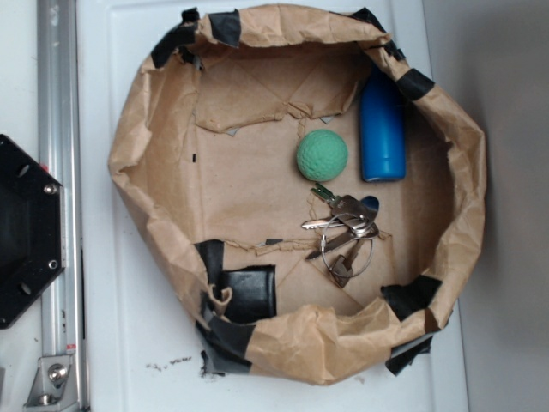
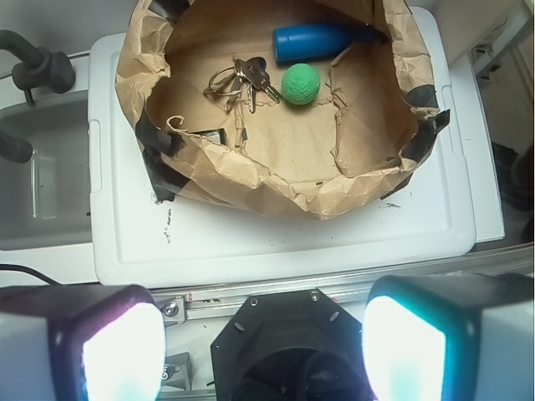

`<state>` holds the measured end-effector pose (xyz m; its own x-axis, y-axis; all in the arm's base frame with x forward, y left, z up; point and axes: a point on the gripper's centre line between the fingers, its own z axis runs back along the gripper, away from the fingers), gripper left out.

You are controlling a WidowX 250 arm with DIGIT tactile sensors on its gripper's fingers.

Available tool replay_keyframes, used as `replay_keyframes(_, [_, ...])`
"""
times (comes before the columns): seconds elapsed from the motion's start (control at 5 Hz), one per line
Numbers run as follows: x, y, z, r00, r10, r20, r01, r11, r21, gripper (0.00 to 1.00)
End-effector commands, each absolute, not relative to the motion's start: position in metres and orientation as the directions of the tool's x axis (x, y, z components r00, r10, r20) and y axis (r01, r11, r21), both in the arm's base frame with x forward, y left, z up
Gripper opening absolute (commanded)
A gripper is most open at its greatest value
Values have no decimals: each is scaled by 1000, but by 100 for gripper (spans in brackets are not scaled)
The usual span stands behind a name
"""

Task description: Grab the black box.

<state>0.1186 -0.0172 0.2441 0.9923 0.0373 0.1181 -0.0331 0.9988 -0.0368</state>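
Note:
The black box (image 1: 249, 292) lies flat on the floor of a brown paper bin (image 1: 137, 129), in the corner by the taped wall nearest the robot base. In the wrist view only a sliver of the black box (image 2: 207, 134) shows behind the crumpled paper wall. My gripper (image 2: 263, 347) is open, its two glowing pads (image 2: 121, 351) far apart with nothing between them. It hangs over the black hexagonal base plate (image 2: 288, 351), well short of the bin. The exterior view does not show the gripper.
Inside the bin are a green ball (image 1: 322, 155), a blue bottle (image 1: 382, 129) and a bunch of keys (image 1: 343, 232). Black tape strips (image 1: 227, 343) patch the paper wall. The bin stands on a white lid (image 2: 276, 242). An aluminium rail (image 1: 58, 172) and a grey tub (image 2: 42, 184) lie alongside.

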Motion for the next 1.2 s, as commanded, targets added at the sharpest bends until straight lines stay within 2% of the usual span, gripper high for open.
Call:
replay_keyframes(0.0, [119, -17, 244, 992, 37, 118, -33, 999, -37, 100])
replay_keyframes(0.2, [161, -13, 244, 987, 94, 128, -88, 995, -56, 100])
replay_keyframes(0.4, [201, -6, 231, 984, 123, 130, -118, 992, -44, 100])
replay_keyframes(0.6, [229, -3, 201, 984, 136, 119, -131, 990, -48, 100])
replay_keyframes(0.8, [241, -4, 172, 991, 82, 107, -68, 989, -130, 100])
replay_keyframes(1.0, [241, -8, 154, 997, 39, 65, -23, 972, -232, 100])
